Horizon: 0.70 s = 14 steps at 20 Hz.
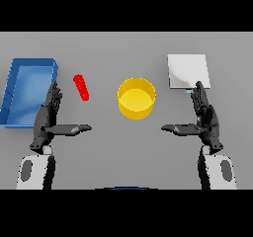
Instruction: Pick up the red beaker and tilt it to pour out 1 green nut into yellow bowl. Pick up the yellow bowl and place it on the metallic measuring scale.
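Mid-table — yellow bowl [136, 98], nothing visible inside

left arm: I saw it come up from the lower left edge, white and grey forearm upright
left hand [48, 116]: I had it open, fingers straight and pointing away, thumb stretched inward toward the middle
right arm: I saw it rise from the lower right edge, same upright pose
right hand [205, 116]: I had it open too, fingers straight ahead, thumb pointed inward
hands together: well apart, mirrored, both holding nothing
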{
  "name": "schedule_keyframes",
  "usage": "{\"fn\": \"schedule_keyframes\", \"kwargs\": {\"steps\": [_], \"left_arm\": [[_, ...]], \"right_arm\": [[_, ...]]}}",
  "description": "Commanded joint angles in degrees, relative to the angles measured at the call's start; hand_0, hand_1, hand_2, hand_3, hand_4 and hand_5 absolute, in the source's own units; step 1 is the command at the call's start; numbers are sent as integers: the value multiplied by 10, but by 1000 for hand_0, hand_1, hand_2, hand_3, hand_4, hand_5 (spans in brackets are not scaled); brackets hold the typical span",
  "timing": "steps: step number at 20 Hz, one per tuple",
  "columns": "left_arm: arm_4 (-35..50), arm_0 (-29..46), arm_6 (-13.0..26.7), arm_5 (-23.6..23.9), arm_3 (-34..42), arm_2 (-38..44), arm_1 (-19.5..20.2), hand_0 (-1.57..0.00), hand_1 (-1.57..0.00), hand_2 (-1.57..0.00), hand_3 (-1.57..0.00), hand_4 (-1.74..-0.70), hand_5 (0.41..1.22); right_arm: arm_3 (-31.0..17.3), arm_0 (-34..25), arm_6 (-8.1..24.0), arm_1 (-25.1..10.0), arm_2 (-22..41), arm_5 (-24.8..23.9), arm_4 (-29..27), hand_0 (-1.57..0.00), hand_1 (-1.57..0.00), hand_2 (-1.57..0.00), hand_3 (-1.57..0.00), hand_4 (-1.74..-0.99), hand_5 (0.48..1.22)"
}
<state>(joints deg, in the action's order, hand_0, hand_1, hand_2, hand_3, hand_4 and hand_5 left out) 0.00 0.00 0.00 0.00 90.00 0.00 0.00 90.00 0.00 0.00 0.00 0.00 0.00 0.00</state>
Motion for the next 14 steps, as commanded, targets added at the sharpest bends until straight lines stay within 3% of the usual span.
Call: {"fn": "schedule_keyframes", "kwargs": {"steps": [1, 6, 8, 11, 14], "left_arm": [[0, 1, -1, 0, 1, 0, 0, 1, 1, 1, 1, -1141, 660], [3, 14, -7, -6, 10, 0, 5, 1, 1, 1, 1, -1141, 660], [-46, 66, -31, -16, 79, -45, 29, 1, 1, 1, 1, -1143, 660], [-65, 81, 10, -20, 122, -61, 46, 1, 1, 1, 1, -1138, 660], [-74, 90, 26, -24, 126, -73, 47, 1, 1, 1, 1, -1139, 652]], "right_arm": [[-1, -1, 1, 0, -1, -1, 0, 1, 1, 1, 1, -1071, 578], [-13, -13, 4, -2, -5, -3, -1, 1, 1, 1, 1, -1071, 578], [25, 18, -58, -37, 38, -31, 104, 1, 1, 1, 1, -1072, 577], [53, 36, -65, -47, 64, -39, 152, 1, 1, 1, 1, -1071, 581], [69, 37, -53, -46, 64, -31, 140, 1, 1, 1, 1, -1118, 600]]}}
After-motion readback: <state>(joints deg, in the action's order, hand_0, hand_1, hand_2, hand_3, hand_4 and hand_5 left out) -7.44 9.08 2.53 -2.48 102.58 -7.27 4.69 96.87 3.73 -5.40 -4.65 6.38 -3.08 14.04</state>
